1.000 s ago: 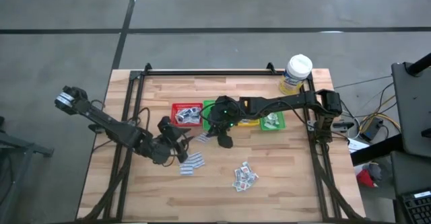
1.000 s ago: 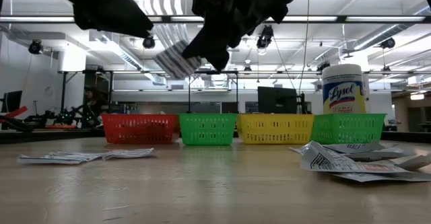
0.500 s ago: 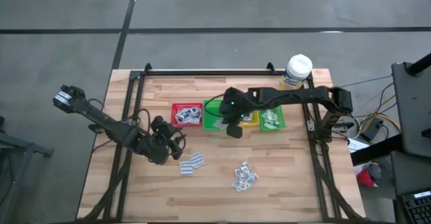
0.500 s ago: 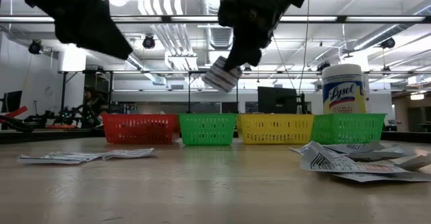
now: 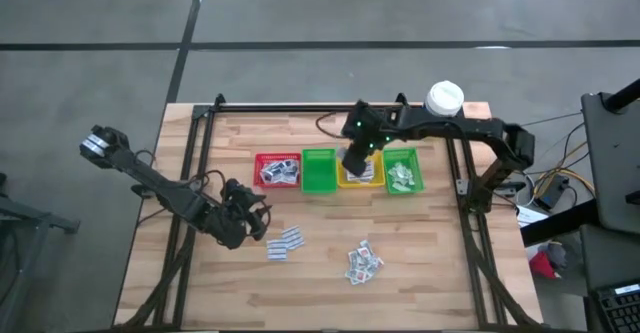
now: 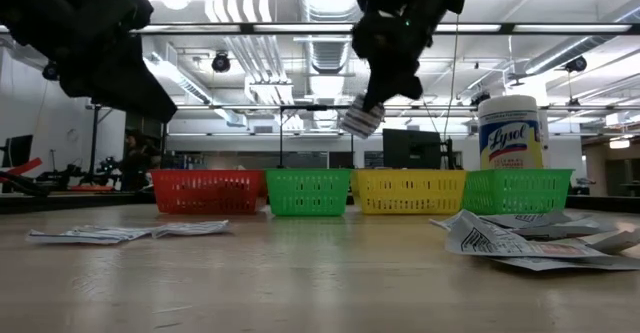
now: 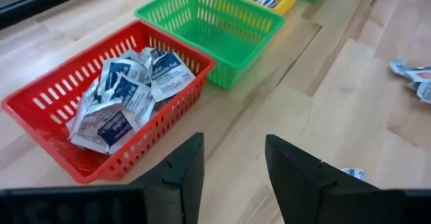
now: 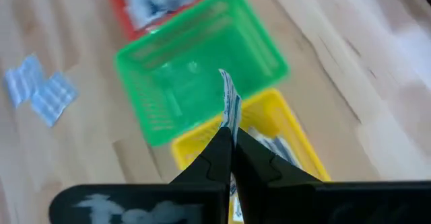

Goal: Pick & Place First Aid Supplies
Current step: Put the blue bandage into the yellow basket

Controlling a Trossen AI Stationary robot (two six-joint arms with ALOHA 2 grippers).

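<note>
Nearest the front edge of the worktop (image 5: 420, 293) lay a heap of white packets (image 5: 362, 261), and a little further in a second small cluster of striped packets (image 5: 284, 242). Just beside that cluster my left pincer (image 5: 262, 219) hung above the wood with its fingers apart and nothing between them. Beyond it stood the row of four bins: the red bin (image 5: 277, 170) filled with crumpled packets, the empty green bin (image 5: 319, 170), the yellow bin (image 5: 372, 178) and a second green bin (image 5: 403, 171) with packets inside. My right pincer (image 5: 356, 160) was over the yellow bin, fingers pressed together on one thin packet (image 6: 361, 120) held edge-up in the air, above the bins. Farthest back, at the worktop's rear corner, stood a white-capped bottle (image 5: 444, 99).
</note>
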